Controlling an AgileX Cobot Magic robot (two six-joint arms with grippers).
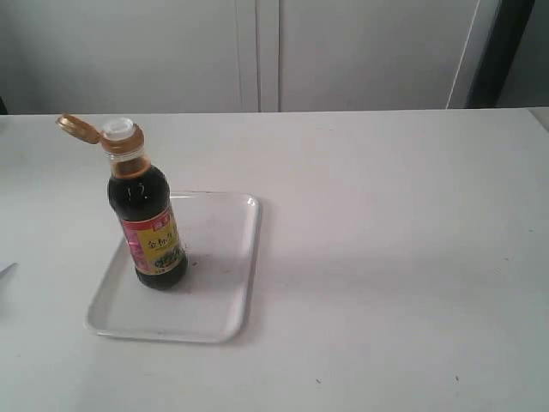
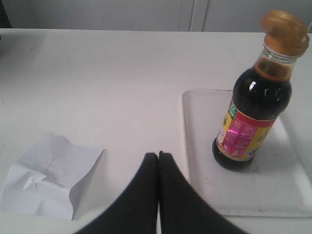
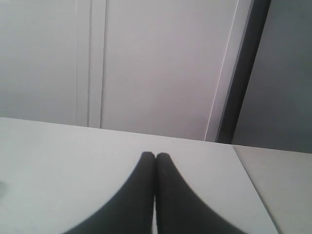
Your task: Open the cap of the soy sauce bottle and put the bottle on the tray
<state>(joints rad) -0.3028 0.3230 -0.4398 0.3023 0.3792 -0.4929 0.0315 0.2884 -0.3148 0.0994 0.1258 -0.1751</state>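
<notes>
The soy sauce bottle (image 1: 147, 219) stands upright on the left part of the white tray (image 1: 219, 292). Its orange-brown cap (image 1: 77, 129) is flipped open, hanging from the collar beside the white spout (image 1: 119, 130). The left wrist view shows the same bottle (image 2: 253, 114) on the tray (image 2: 273, 190), with the cap (image 2: 284, 24) at its top. My left gripper (image 2: 158, 154) is shut and holds nothing, a little way off the tray's edge. My right gripper (image 3: 155, 155) is shut and empty over bare table, far from the bottle. Neither gripper appears in the exterior view.
A crumpled white paper (image 2: 48, 175) lies on the table beside my left gripper; a sliver of the paper (image 1: 5, 270) shows at the exterior view's left edge. White cabinet doors (image 1: 257, 51) stand behind the table. The table's far corner (image 3: 234, 148) shows in the right wrist view.
</notes>
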